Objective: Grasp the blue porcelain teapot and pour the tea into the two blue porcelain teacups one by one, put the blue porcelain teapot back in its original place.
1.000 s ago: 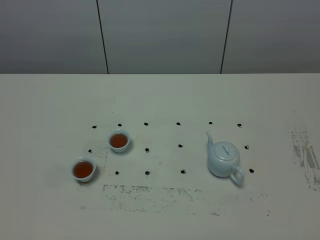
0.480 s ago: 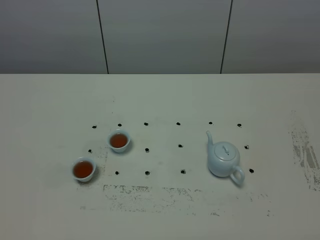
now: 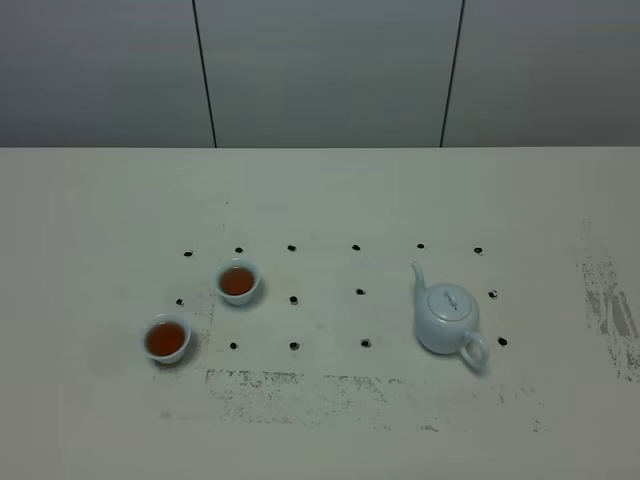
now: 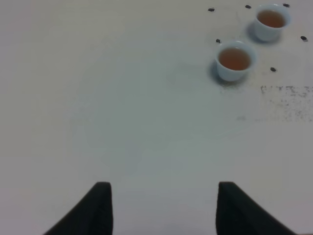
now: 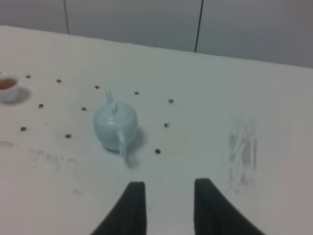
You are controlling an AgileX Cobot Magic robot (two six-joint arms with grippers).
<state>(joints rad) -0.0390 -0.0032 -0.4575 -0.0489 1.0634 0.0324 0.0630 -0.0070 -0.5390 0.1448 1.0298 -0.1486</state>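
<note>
Exterior high view gives you the blue porcelain teapot point(image 3: 446, 318) standing upright on the table point(image 3: 320, 200), right of the middle, lid on. Its spout points toward the far left and its loop handle toward the near right corner. The two blue porcelain teacups point(image 3: 238, 281) point(image 3: 167, 339) sit left of the middle, well apart from the pot, and both hold brown tea.

Judging by that, the pouring looks done and the pot set down, so your step is simply to stay clear. The right tool point(image 5: 166, 185) hangs with its jaws apart and nothing between them, back from the handle on the near side. If you move it, lift before you travel, so a finger cannot catch that loop.

The left tool point(image 4: 161, 187) also stands apart and holds nothing, well off from the cups.

You have broad bare table toward the far edge and both side edges. The black dot marks point(image 3: 294, 300) lie flat and obstruct nothing.
</note>
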